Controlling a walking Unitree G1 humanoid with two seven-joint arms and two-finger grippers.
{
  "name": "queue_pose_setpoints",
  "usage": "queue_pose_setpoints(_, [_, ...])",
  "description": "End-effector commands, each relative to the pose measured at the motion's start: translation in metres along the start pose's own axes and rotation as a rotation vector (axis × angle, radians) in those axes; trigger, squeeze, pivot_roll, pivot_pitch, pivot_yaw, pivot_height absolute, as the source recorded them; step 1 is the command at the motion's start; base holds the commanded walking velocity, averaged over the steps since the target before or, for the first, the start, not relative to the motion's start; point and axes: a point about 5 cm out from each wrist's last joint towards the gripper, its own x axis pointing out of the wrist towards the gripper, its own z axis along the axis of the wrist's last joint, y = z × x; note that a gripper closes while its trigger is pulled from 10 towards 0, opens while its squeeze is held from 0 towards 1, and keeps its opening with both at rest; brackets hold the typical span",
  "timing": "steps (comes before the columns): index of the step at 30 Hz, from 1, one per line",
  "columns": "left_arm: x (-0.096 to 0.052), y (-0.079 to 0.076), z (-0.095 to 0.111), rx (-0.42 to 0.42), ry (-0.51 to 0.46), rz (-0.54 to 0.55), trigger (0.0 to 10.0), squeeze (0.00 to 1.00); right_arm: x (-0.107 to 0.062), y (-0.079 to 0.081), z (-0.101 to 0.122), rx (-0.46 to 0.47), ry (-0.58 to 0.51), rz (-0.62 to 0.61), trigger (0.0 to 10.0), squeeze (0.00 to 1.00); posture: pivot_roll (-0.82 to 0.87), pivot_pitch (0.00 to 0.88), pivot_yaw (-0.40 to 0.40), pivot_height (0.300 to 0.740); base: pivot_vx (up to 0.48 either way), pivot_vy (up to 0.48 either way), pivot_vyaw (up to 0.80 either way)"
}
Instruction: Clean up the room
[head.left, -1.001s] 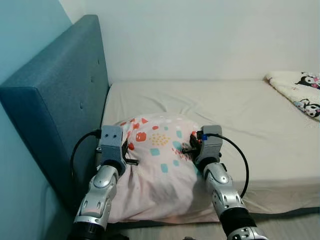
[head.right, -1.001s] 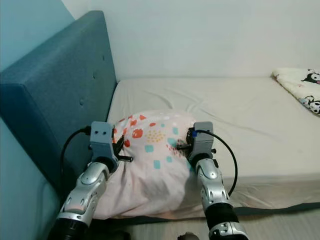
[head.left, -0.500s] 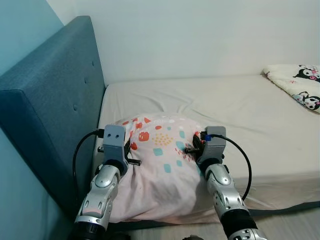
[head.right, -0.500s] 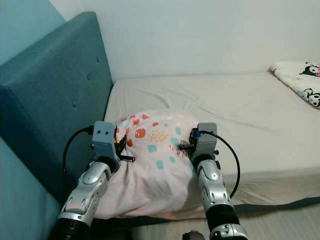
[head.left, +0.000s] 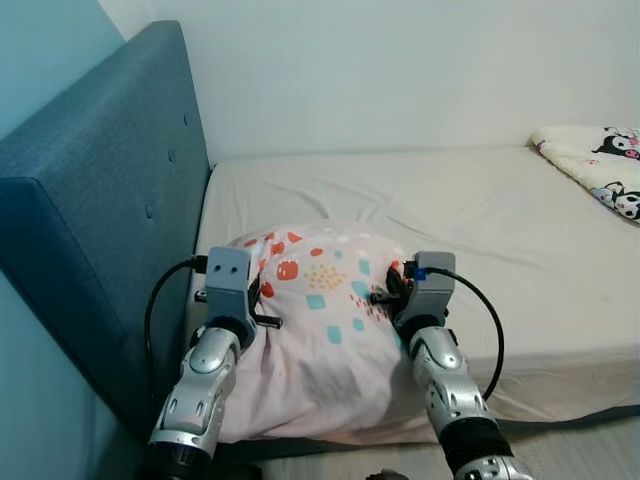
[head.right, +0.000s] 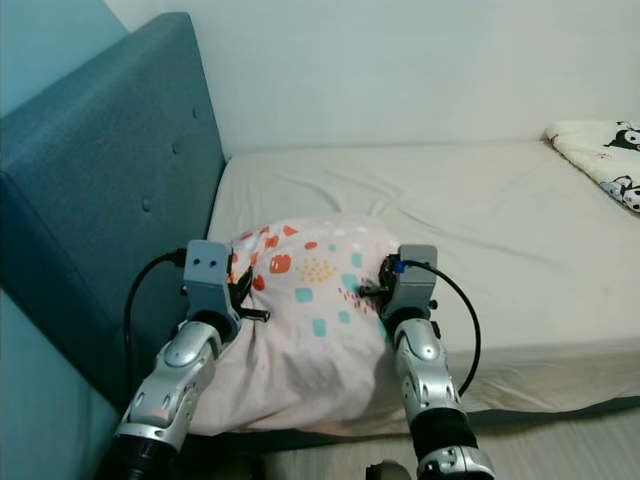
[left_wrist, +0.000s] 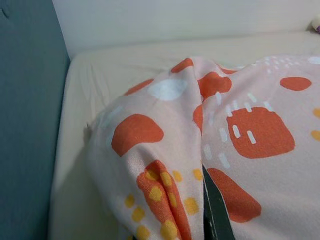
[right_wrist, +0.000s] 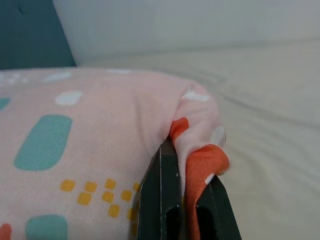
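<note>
Clearly the pale pink fabric pillow, printed with orange blobs, teal rectangles and yellow dot clusters, lay plump on the near edge of the beige-sheeted mattress, its lower end drooping over the mattress edge toward the robot. The left gripper was pinched on the pillow's corner nearest the teal upholstered button-tufted headboard; in the left wrist view a fold of the cloth wrapped over one black finger. The right gripper was clamped on the pillow's far corner from the headboard, its two black fingers drawn together with a bunched orange-and-pink tuck of fabric between them. Beyond the pillow the sheet lay wrinkled up to the white wall. Well away from the headboard, at the mattress's other side, rested a white blanket with black cartoon figures. Against the picture one second before, the headboard and the blanket sat a little differently in the frame, as from a camera shift, while both grippers kept their grasp on the same two corners.
</note>
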Motion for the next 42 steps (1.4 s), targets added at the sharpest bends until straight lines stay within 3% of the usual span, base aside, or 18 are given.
queue_pose_setpoints(1, [0.003,0.004,0.01,0.026,-0.041,0.008,10.0,0.0,0.006,0.0,0.013,-0.019,-0.058,-0.006,10.0,0.0,0.09,0.079,-0.009,0.62,0.0,0.0,0.0])
queue_pose_setpoints(7, [0.013,0.01,0.032,0.064,-0.081,-0.02,10.0,0.0,0.032,-0.013,0.059,-0.025,-0.166,-0.067,10.0,0.0,0.12,0.167,0.024,0.62,0.0,0.0,0.0])
queue_pose_setpoints(9, [0.013,0.01,0.032,0.064,-0.081,-0.02,10.0,0.0,0.032,-0.013,0.059,-0.025,-0.166,-0.067,10.0,0.0,0.12,0.167,0.024,0.62,0.0,0.0,0.0])
queue_pose_setpoints(11, [0.018,0.01,0.041,0.085,-0.099,-0.042,10.0,0.0,0.039,-0.019,0.077,-0.028,-0.211,-0.089,10.0,0.0,0.13,0.182,0.031,0.62,0.0,0.0,0.0])
queue_pose_setpoints(15, [0.024,0.011,0.05,0.098,-0.117,-0.054,10.0,0.0,0.045,-0.023,0.092,-0.049,-0.241,-0.111,10.0,0.0,0.13,0.202,0.037,0.62,0.0,0.0,0.0])
queue_pose_setpoints(17, [0.035,0.014,0.062,0.13,-0.135,-0.056,10.0,0.0,0.053,-0.028,0.112,-0.057,-0.267,-0.137,10.0,0.0,0.13,0.216,0.037,0.62,0.0,0.0,0.0])
queue_pose_setpoints(24, [0.048,0.029,0.087,0.151,-0.202,0.006,10.0,0.0,0.059,-0.027,0.139,-0.058,-0.33,-0.127,10.0,0.0,0.12,0.226,0.033,0.61,0.0,0.0,0.0])
queue_pose_setpoints(27, [0.053,0.043,0.12,0.153,-0.318,0.075,10.0,0.0,0.06,-0.02,0.16,-0.081,-0.417,-0.092,10.0,0.0,0.11,0.215,0.025,0.596,0.0,0.0,0.0])
queue_pose_setpoints(31, [0.055,0.05,0.137,0.156,-0.367,0.103,10.0,0.0,0.061,-0.017,0.173,-0.09,-0.459,-0.072,10.0,0.0,0.1,0.193,0.015,0.596,0.0,0.0,0.0])
queue_pose_setpoints(32, [0.064,0.055,0.153,0.199,-0.4,0.1,10.0,0.0,0.065,-0.015,0.192,-0.124,-0.485,-0.058,10.0,0.0,0.1,0.182,0.005,0.596,0.0,0.0,0.0])
queue_pose_setpoints(34, [0.069,0.057,0.165,0.222,-0.424,0.101,10.0,0.0,0.066,-0.015,0.205,-0.146,-0.503,-0.059,10.0,0.0,0.09,0.178,0.002,0.596,0.0,0.0,0.0])
queue_pose_setpoints(35, [0.073,0.06,0.185,0.236,-0.473,0.121,10.0,0.0,0.065,-0.016,0.223,-0.159,-0.541,-0.064,10.0,0.0,0.09,0.17,-0.004,0.596,0.0,0.0,0.0])
queue_pose_setpoints(36, [0.073,0.06,0.185,0.236,-0.473,0.121,10.0,0.0,0.065,-0.016,0.223,-0.159,-0.541,-0.064,10.0,0.0,0.09,0.17,-0.004,0.596,0.0,0.0,0.0])
queue_pose_setpoints(37, [0.072,0.066,0.226,0.259,-0.589,0.187,10.0,0.0,0.062,-0.016,0.254,-0.16,-0.623,-0.076,10.0,0.0,0.09,0.167,-0.008,0.596,0.0,0.0,0.0])
queue_pose_setpoints(39, [0.067,0.069,0.251,0.29,-0.68,0.241,10.0,0.0,0.059,-0.015,0.27,-0.171,-0.674,-0.09,10.0,0.0,0.1,0.166,-0.008,0.596,0.0,0.0,0.0])
queue_pose_setpoints(42, [0.064,0.07,0.258,0.307,-0.711,0.258,10.0,0.0,0.058,-0.015,0.274,-0.18,-0.689,-0.097,10.0,0.0,0.1,0.166,-0.008,0.596,0.0,0.0,0.0])
